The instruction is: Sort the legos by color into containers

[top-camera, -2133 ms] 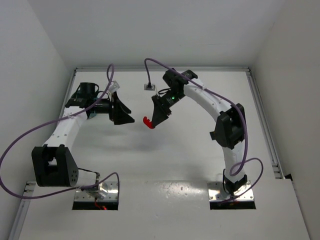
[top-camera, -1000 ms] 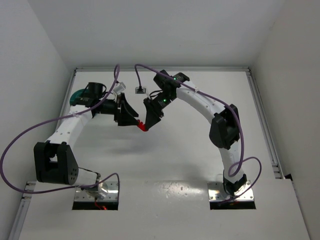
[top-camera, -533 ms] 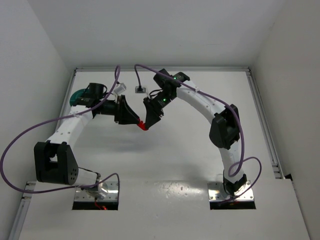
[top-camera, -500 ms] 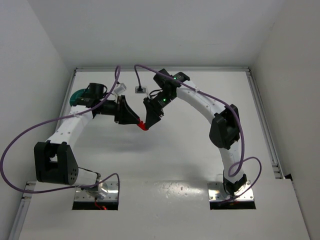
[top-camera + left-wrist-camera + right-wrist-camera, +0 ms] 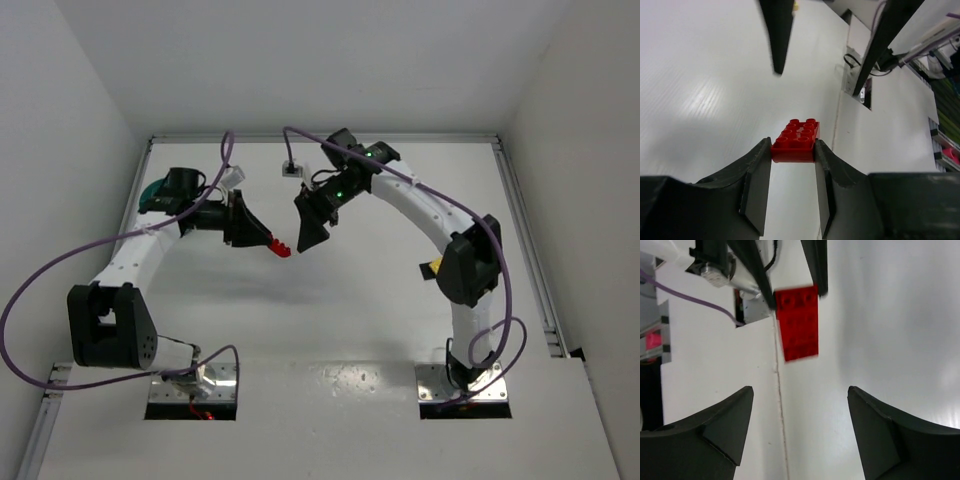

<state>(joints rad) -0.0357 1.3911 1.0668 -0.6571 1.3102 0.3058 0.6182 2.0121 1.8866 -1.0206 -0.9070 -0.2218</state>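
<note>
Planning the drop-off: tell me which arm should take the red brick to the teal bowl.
Left. The left gripper is clamped on the red brick, and the teal bowl sits close by that arm. The right gripper is open, empty and farther from the bowl.

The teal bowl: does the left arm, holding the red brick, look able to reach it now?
Probably yes. The teal bowl lies close beside the left arm, with nothing seen between them. But the left gripper, shut on the red brick, points away from it and would have to swing round.
</note>
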